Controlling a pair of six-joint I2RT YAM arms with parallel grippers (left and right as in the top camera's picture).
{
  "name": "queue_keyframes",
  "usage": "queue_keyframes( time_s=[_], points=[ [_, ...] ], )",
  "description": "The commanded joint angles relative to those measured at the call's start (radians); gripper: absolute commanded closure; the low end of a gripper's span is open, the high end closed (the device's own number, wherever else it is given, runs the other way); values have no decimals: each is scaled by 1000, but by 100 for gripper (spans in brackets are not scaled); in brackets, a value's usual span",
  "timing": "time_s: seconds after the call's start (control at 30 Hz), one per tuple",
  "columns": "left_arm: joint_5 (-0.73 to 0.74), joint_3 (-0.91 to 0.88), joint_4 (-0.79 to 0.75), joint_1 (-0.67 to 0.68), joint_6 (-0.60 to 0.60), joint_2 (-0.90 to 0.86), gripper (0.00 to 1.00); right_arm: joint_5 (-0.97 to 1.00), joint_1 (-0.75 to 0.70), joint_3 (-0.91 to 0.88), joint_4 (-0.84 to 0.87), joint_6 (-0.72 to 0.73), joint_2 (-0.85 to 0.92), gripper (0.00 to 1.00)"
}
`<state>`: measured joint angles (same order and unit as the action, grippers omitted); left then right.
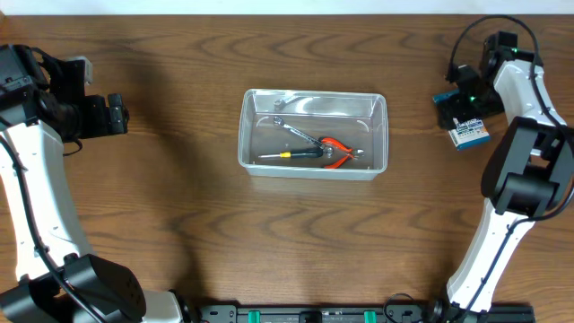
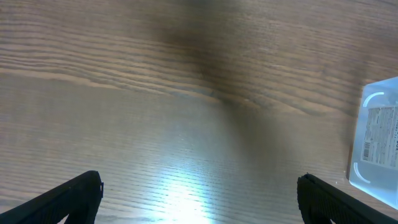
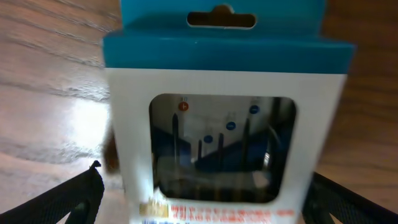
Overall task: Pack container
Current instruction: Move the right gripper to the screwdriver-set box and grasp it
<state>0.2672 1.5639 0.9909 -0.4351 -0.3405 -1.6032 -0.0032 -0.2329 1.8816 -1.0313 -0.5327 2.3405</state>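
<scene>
Blue-and-white box (image 3: 227,124) fills the right wrist view, standing between the wide-spread fingers of the right pincer (image 3: 205,175); can't tell if they touch it. Brown wooden table (image 1: 161,206) carries everything. Clear container (image 1: 244,135) sits mid-table, well apart from both arms. Left pincer (image 2: 199,186) is spread wide, holding nothing, at the table's left side. Inside the container: orange-handled pliers (image 1: 336,148), yellow-black screwdriver (image 1: 296,154), silver wrench (image 1: 294,132).

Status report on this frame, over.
Left gripper open over table. Right gripper open at blue-and-white box. Container centre, tools inside. Nothing between box and container.
</scene>
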Motion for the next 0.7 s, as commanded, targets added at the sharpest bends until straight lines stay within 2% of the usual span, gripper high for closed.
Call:
queue_keyframes(
  time_s=[0.0,0.67],
  points=[
    [10,-4,2,2,-6,-10,2,2,2,-2,8,16,18,1],
    [10,-5,2,2,-6,-10,2,-61,-34,-88,44,24,18,1]
  ],
)
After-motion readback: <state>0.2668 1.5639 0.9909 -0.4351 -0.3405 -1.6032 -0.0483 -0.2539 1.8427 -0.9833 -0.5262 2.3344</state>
